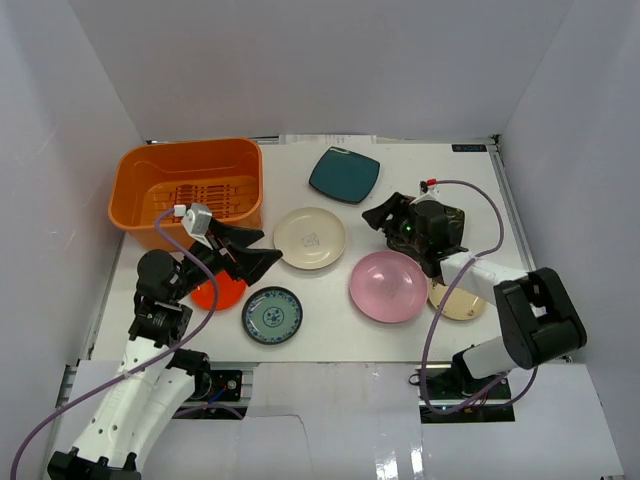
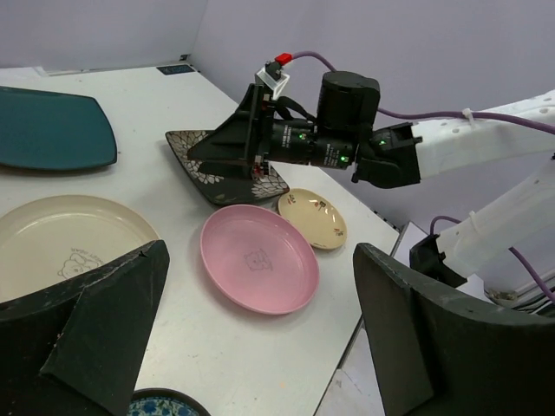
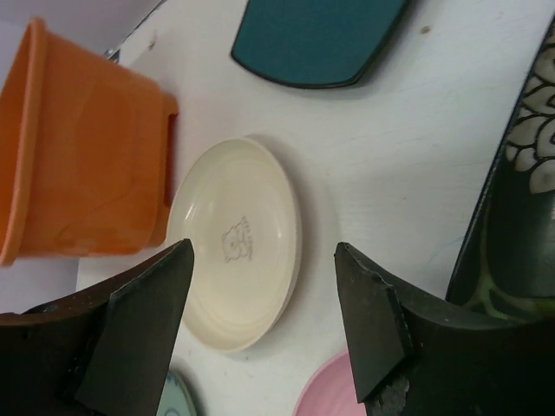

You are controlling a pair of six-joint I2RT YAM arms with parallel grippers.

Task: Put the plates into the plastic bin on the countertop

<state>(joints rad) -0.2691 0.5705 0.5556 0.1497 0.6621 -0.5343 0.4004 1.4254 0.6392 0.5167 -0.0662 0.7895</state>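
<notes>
The orange plastic bin [image 1: 185, 185] stands at the far left with only its slotted base showing inside. On the white countertop [image 1: 330, 330] lie the dark teal square plate [image 1: 344, 174], cream round plate [image 1: 310, 238], pink round plate [image 1: 388, 286], beige round plate [image 1: 460, 303], blue-green patterned plate [image 1: 272, 314] and orange-red plate [image 1: 218, 293], which is partly under my left arm. The black floral plate [image 1: 456, 222] is mostly hidden under my right gripper [image 1: 385, 212], which is open and empty. My left gripper [image 1: 258, 250] is open and empty, between the orange-red and cream plates.
White walls enclose the table on three sides. The right arm's purple cable [image 1: 470, 190] loops over the back right. The left wrist view shows the table's near edge [image 2: 364, 338] close beside the pink plate [image 2: 258, 257] and the beige plate [image 2: 312, 217].
</notes>
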